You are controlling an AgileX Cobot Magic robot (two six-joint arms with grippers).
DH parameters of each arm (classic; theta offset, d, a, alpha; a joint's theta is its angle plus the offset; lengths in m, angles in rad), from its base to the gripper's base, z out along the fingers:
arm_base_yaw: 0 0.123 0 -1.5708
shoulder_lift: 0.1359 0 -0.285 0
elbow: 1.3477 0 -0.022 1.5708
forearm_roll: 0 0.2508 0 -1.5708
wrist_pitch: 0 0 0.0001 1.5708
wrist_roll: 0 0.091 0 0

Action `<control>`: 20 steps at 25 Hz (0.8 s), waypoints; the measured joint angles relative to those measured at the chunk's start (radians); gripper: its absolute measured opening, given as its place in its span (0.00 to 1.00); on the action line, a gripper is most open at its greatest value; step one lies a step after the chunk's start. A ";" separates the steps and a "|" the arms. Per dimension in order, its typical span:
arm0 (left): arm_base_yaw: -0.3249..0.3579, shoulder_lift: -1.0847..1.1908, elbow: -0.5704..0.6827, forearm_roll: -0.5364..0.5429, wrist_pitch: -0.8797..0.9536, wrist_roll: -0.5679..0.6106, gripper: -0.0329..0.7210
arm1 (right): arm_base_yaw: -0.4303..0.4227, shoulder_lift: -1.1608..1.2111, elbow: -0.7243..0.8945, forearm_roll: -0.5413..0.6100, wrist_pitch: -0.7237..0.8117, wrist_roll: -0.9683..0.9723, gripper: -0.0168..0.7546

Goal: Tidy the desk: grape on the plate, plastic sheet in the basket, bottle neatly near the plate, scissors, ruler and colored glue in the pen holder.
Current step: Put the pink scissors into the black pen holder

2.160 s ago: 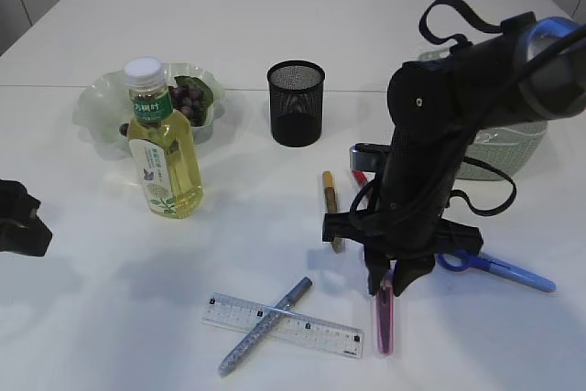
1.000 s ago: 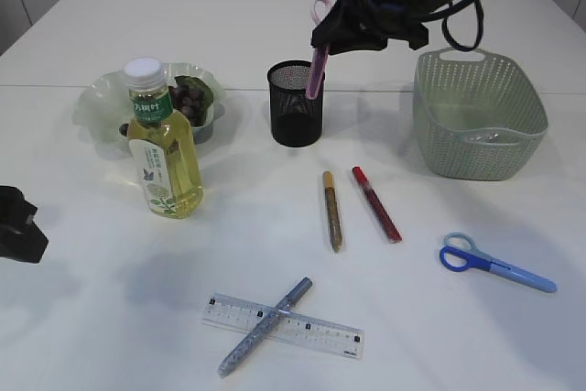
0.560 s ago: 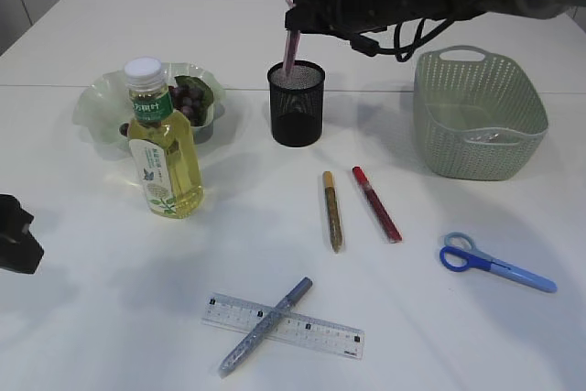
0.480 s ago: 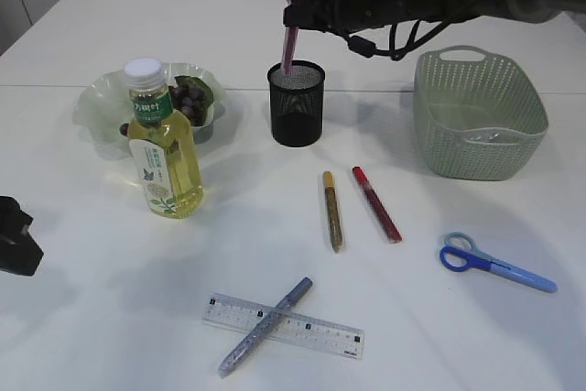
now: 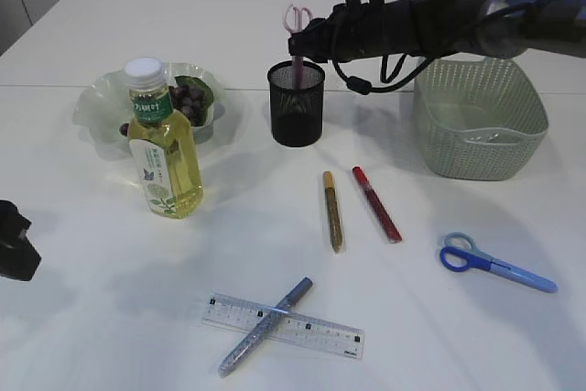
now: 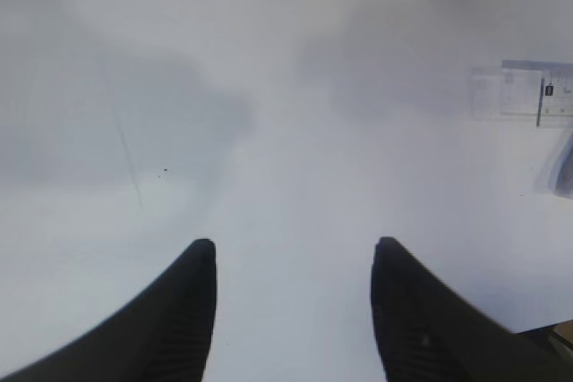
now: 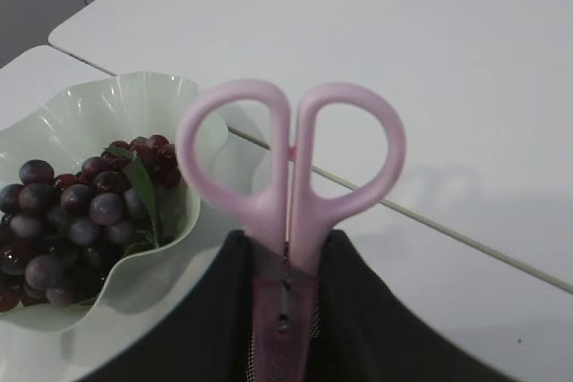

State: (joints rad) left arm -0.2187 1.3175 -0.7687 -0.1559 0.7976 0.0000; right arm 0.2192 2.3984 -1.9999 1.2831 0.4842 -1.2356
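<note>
Upper centre of the exterior view, right gripper [image 5: 302,46] lowers pink scissors [image 5: 296,29] into the holder [image 5: 296,103]; grapes [image 5: 188,98] are plated, while blue scissors [image 5: 494,263], ruler [image 5: 282,324] and glue [image 5: 376,204] wait. Left wrist view: left gripper [image 6: 294,261] half open, empty. Right wrist view: jaws clamp the scissors.

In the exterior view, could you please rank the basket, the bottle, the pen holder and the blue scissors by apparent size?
1. basket
2. bottle
3. pen holder
4. blue scissors
The pen holder stands farther back, so its rank is less sure.
</note>
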 joint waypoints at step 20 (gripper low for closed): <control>0.000 0.000 0.000 0.004 0.008 0.000 0.58 | 0.000 -0.228 0.000 -0.677 0.332 0.733 0.54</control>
State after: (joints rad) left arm -0.2187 1.3175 -0.7687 -0.1516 0.8056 0.0000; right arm 0.2192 2.1700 -1.9999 0.6063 0.8165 -0.5027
